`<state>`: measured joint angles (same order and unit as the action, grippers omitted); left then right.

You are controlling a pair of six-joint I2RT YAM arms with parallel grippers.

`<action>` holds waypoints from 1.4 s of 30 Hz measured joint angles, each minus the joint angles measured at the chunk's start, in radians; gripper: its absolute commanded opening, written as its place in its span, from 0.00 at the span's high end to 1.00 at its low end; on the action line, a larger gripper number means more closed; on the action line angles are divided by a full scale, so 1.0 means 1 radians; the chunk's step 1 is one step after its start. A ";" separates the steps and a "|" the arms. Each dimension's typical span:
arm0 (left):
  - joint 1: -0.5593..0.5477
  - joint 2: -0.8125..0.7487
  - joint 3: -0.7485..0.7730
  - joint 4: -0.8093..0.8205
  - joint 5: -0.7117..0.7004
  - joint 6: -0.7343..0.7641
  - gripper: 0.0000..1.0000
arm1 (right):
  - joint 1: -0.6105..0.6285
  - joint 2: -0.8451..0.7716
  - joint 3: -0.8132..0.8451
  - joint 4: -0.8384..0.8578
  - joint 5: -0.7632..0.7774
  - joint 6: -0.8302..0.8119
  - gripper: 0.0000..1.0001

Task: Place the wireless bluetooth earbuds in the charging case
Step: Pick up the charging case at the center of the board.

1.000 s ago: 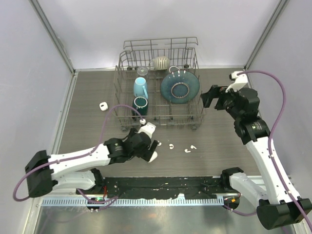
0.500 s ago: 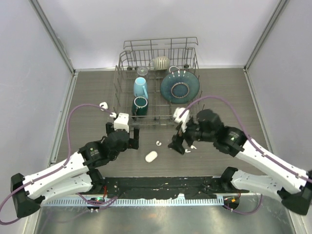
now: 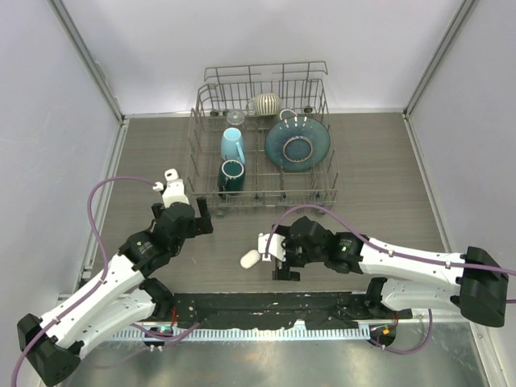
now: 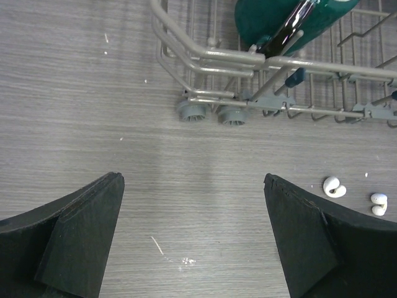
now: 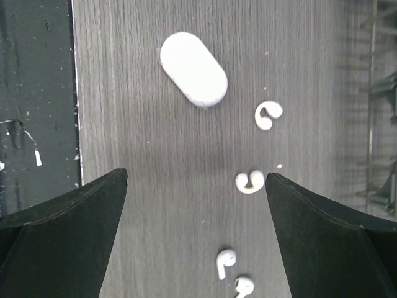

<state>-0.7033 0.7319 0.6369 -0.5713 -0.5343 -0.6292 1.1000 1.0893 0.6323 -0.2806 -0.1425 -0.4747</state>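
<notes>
Fingers gaping, empty: we are bringing right fingers (image 5: 62, 211) over earbuds (image 5: 250, 182), frame right, beside charging case (image 5: 193, 68); left fingers (image 4: 62, 230) retreating; pickup nearing.

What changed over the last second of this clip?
The left gripper left the charging case and pulled back to the left, open. The right gripper swung in from the far right and now hovers open over the earbuds beside it. The charging case and dish rack have not moved.

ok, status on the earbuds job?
Left gripper open, empty; right gripper open above four loose earbuds. Charging case beside them, looks shut. Nothing blocking.
</notes>
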 measured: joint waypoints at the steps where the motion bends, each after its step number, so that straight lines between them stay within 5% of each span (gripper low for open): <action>1: 0.006 -0.003 -0.008 0.000 0.007 -0.003 0.00 | 0.001 0.002 -0.009 0.020 -0.008 -0.032 0.01; 16: 0.015 -0.052 -0.061 0.007 0.057 -0.026 0.00 | -0.019 0.300 0.065 0.155 -0.222 -0.304 0.03; 31: 0.019 -0.082 -0.092 0.027 0.087 -0.014 0.00 | -0.135 0.498 0.367 -0.105 -0.490 -0.480 0.11; 42: 0.025 -0.081 -0.103 0.058 0.098 -0.011 0.00 | -0.157 0.590 0.376 -0.204 -0.507 -0.519 0.11</action>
<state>-0.6781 0.6510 0.5339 -0.5137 -0.4362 -0.6399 0.9428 1.6794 1.0080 -0.4850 -0.6495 -0.9939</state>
